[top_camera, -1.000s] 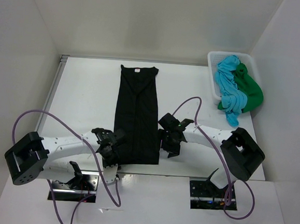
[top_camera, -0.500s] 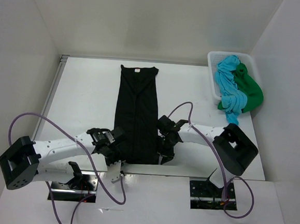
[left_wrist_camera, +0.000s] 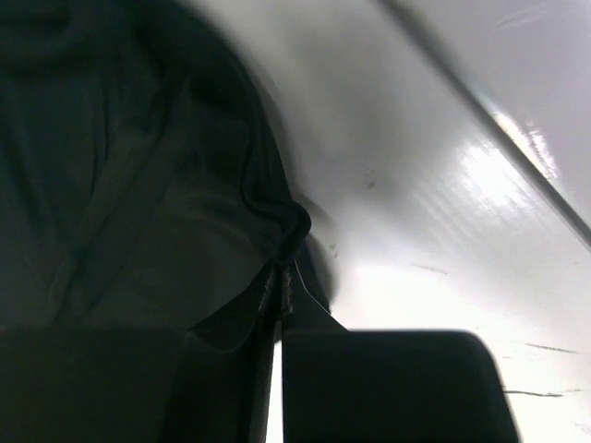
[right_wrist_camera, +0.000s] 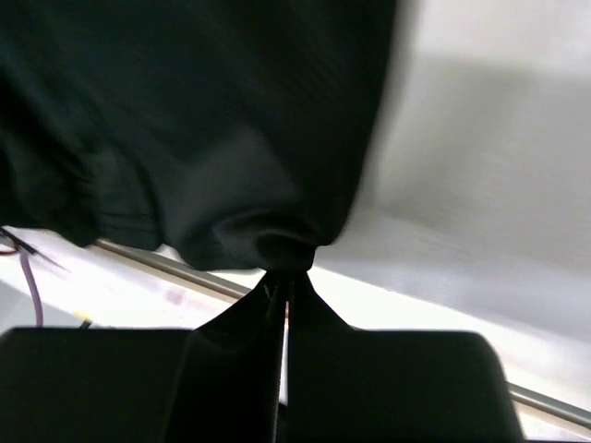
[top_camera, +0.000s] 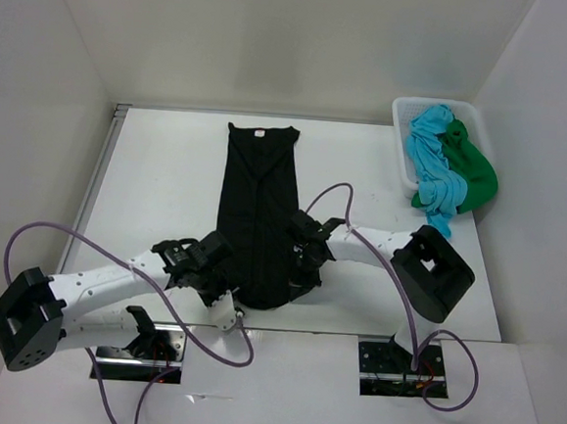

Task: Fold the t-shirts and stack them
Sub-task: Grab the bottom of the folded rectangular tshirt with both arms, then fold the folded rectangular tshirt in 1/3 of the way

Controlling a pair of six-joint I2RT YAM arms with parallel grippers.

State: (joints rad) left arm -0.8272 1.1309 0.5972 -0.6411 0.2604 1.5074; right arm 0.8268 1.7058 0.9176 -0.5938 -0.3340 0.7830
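Black t-shirt (top_camera: 258,195) lies folded long on the counter (top_camera: 163,183), stretching away from both pincers. White basket (top_camera: 402,148), well beyond my right pincer (top_camera: 296,282), holds the turquoise t-shirt (top_camera: 434,145) and green t-shirt (top_camera: 470,175). Left pincer (top_camera: 224,288) clamps the near hem corner; right pincer pinches the other.
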